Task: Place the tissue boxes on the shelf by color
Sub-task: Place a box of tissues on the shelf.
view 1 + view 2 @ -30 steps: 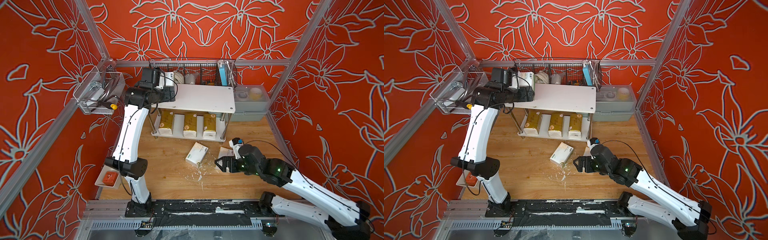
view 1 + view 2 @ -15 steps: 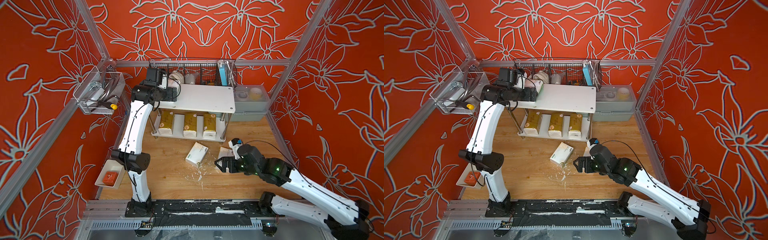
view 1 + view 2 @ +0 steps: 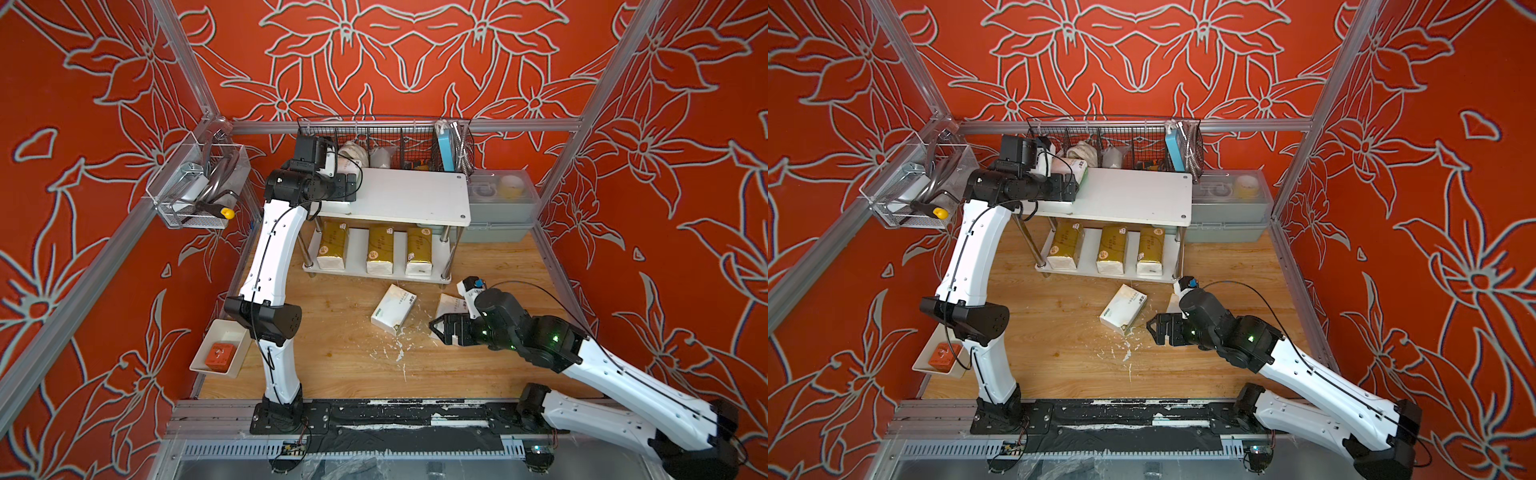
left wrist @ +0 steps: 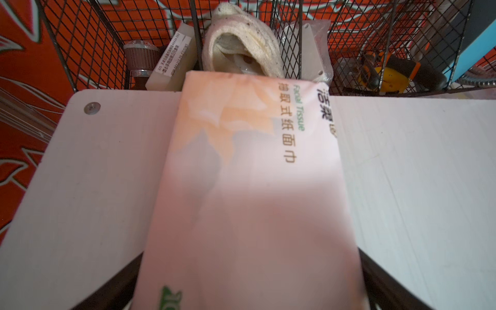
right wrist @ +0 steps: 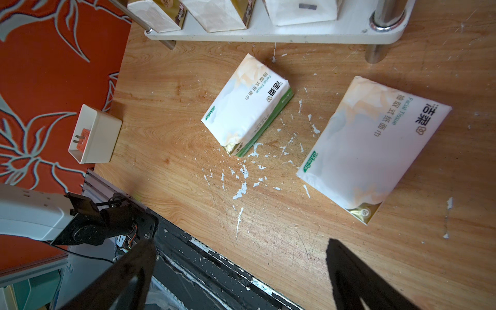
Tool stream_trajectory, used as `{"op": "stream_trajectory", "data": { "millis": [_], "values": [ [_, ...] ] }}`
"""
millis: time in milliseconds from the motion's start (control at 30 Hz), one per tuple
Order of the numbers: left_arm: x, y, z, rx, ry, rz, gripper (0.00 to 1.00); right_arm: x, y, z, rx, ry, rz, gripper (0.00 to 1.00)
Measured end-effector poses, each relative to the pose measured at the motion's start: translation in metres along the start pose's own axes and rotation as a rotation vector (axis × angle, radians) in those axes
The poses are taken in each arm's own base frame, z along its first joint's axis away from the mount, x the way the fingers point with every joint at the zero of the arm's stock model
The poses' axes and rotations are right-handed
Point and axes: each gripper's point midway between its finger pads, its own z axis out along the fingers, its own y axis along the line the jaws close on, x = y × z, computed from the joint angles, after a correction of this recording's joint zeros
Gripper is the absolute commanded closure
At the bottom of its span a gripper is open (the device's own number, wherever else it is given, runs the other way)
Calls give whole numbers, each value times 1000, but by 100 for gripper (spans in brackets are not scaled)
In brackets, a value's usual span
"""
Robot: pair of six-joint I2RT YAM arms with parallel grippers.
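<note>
Nearby clutter: black wire basket (image 3: pixel 386 137) just behind the shelf (image 3: pixel 415 195); grey bin (image 3: pixel 498 208) at the shelf's right end; white tray (image 3: pixel 222 330) with an orange block (image 3: pixel 219 356) at lower left in both top views.
Blocking: left arm (image 3: pixel 274 249) covers the top board's left end and most of the placed white pack (image 4: pixel 249 174); right arm (image 3: pixel 615 374) hides part of the right floor pack (image 5: pixel 373 145).
Placed white pack: flat on the top board, print up, long axis running from the gripper toward the basket, far end poking past the board's rear edge.
Left gripper (image 3: pixel 351 188): jaws spread on either side of that pack, not visibly squeezing it.
Middle floor pack (image 5: pixel 247 107): on the wood, center of the top views, long axis lower left to upper right.
Right floor pack: beside it but apart, print up, roughly the same slant.
3 gold packs (image 3: pixel 379 247): lower tier, side by side, long axes front to back, white ends forward.
Right gripper (image 5: pixel 241 247): jaws wide apart, nothing between them, over bare wood near the right floor pack.
</note>
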Motion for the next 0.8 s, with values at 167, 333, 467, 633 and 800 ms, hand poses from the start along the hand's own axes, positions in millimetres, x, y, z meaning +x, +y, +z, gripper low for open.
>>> {"op": "stream_trajectory", "data": {
  "millis": [167, 333, 467, 633, 800],
  "values": [
    [-10, -3, -15, 17, -44, -27, 1, 0, 0, 0, 0, 0, 0, 1],
    [-25, -13, -53, 77, -123, -54, 1, 0, 0, 0, 1, -1, 0, 1],
    [-26, -22, -89, 142, -170, -76, 2, 0, -1, 1, 5, -1, -1, 1],
    [-6, -33, -117, 203, -168, -91, 1, -1, -2, 3, 18, 2, -3, 1],
    [34, -61, -127, 268, -109, -60, 2, -8, 0, 2, 26, -20, -8, 1]
  ]
}}
